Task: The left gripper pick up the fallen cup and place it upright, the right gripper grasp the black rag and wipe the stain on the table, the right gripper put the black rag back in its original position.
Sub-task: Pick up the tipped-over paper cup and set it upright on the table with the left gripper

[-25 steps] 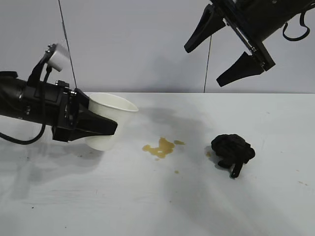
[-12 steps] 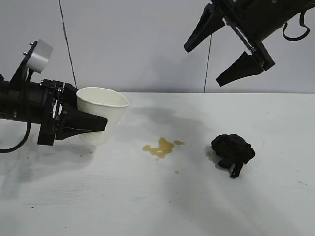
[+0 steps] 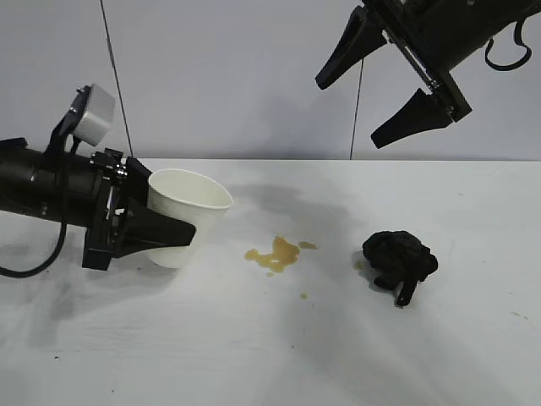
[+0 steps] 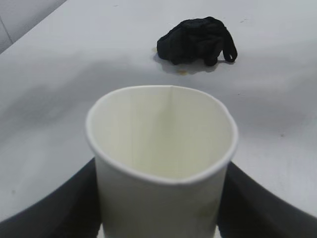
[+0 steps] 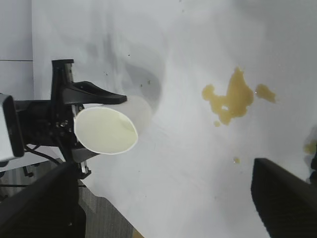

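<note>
The cup's (image 3: 188,216) base hides behind the left gripper (image 3: 169,230), so contact with the surface (image 3: 270,338) cannot be told. The right arm (image 3: 456,34) runs off the upper edge; the rag's (image 5: 313,148) edge barely shows in the right wrist view.

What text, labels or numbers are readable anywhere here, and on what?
None. No readable text in any view.
cup: plain white, no print, held in the left gripper.
rag: plain black cloth, no tag showing.
table: only the stain and specks, no marks.
right gripper: raised above the table, plain black, no label visible.
</note>
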